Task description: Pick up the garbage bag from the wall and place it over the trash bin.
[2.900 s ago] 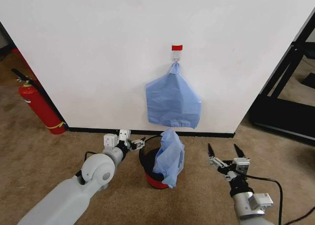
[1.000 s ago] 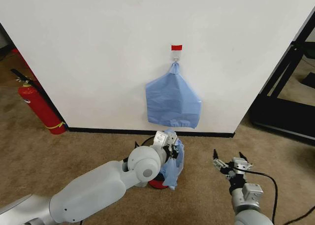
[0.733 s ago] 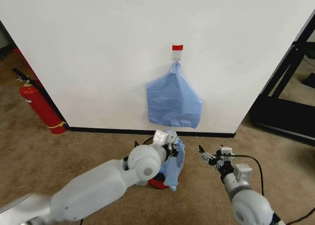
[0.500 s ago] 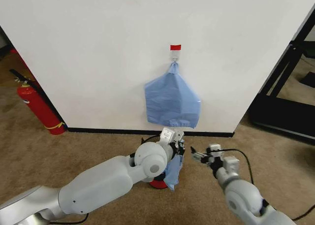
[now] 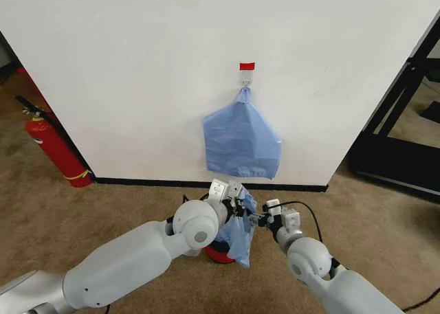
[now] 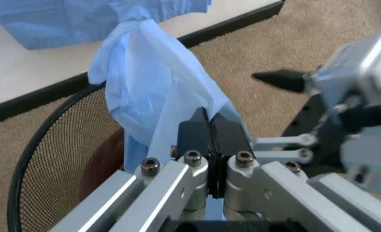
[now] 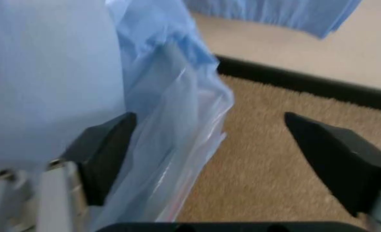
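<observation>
Blue plastic, thin and crinkled, hung over the rim of the trash bin [image 5: 218, 251]: this was the garbage bag [image 5: 240, 235], draped down the bin's right side, below the bundle of bags [image 5: 240, 143] on the wall [image 5: 137, 73]. We reached our bent left arm across in front of the bin, its left gripper [image 6: 209, 126] pinched closed on a fold of the bag. Our right gripper [image 7: 223, 154] came in from the other side with its fingers spread wide, one finger [image 7: 107, 152] against the plastic and nothing held between them.
</observation>
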Motion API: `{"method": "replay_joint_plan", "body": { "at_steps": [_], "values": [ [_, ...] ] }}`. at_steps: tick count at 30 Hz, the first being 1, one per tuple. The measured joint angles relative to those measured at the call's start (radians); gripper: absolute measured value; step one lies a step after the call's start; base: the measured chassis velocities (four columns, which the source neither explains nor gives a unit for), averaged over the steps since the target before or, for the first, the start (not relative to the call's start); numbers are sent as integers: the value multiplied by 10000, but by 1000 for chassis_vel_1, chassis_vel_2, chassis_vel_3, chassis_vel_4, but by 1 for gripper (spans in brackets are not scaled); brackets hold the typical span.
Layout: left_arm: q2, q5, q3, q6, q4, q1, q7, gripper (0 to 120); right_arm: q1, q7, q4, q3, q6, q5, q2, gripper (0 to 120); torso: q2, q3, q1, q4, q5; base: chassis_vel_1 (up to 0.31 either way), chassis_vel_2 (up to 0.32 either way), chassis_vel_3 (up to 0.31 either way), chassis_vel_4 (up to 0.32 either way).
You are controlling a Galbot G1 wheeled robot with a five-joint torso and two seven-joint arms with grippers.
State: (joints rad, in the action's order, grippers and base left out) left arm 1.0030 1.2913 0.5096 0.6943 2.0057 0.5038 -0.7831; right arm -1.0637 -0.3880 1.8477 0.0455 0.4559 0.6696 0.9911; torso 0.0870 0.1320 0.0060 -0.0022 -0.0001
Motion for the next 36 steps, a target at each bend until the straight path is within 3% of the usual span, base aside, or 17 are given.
{"method": "replay_joint_plan", "body": {
  "at_steps": [6, 21, 29, 36],
  "values": [
    [-186, -21, -165, 6, 136, 216, 12, 0, 298, -189, -349, 317, 282, 472, 309, 63, 0, 0, 0, 0, 1, 0, 0, 0, 0],
    [-446, -82, -476, 15, 662, 738, 12, 0, 666, -1355, -616, 360, 930, 2272, 764, 4, 0, 0, 0, 0, 2, 0, 0, 0, 0],
    [-662, -88, -712, 20, 736, 844, 41, 0, 348, -1639, -92, -41, 859, 2436, 758, 0, 0, 0, -1, -1, 2, 0, 0, 0, 0],
    [-1102, -85, -1517, -28, 523, 1371, 212, 0, -692, -1487, 908, -976, 457, 2330, 395, 0, 0, 0, -1, -3, 0, 0, 0, 0, 0]
  ]
}}
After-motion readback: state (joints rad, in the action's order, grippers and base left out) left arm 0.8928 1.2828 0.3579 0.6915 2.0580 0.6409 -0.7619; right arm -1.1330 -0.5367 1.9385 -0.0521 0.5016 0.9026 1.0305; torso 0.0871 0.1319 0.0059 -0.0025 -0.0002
